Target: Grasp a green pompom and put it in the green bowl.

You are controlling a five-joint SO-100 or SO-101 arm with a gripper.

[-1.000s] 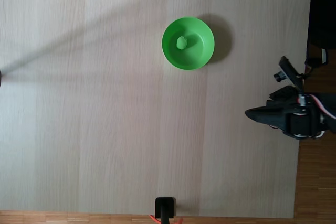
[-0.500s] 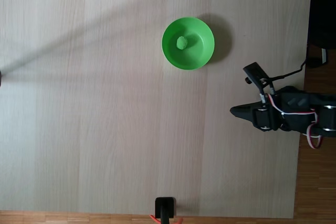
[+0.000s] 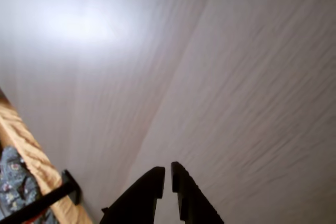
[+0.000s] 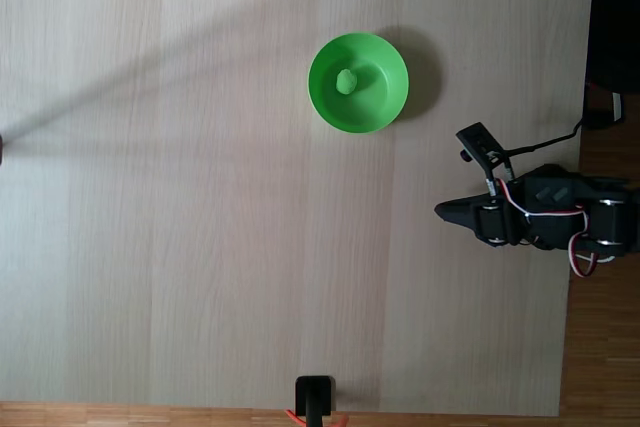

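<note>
One green pompom (image 4: 346, 80) lies on the flat bottom of the green bowl (image 4: 380, 107), a little left of the bowl's centre in the fixed view, so the placing part of the task looks already done. What has changed over the last second is the arm: a second ago it was drawn far back at the right edge of the pale wooden bench (image 4: 200, 247), and since then it has stretched leftward over the bench, with only a slight further shift in the last half second. The bowl and the pompom have not moved in that time. The end effector (image 4: 440, 212) now points left, well apart from the bowl and below it in the fixed view, over bare wood. In the wrist view the end effector (image 3: 167, 174) has its two dark fingers (image 3: 148, 182) nearly together, a thin slit between the tips, and nothing is held between them; ahead of it lies only streaked, blurred bench surface, which suggests the arm is in motion. My judgement is that the arm is either settling after the drop or setting out again, and with no other pompom visible on the bench, nothing appears left to grasp.
</note>
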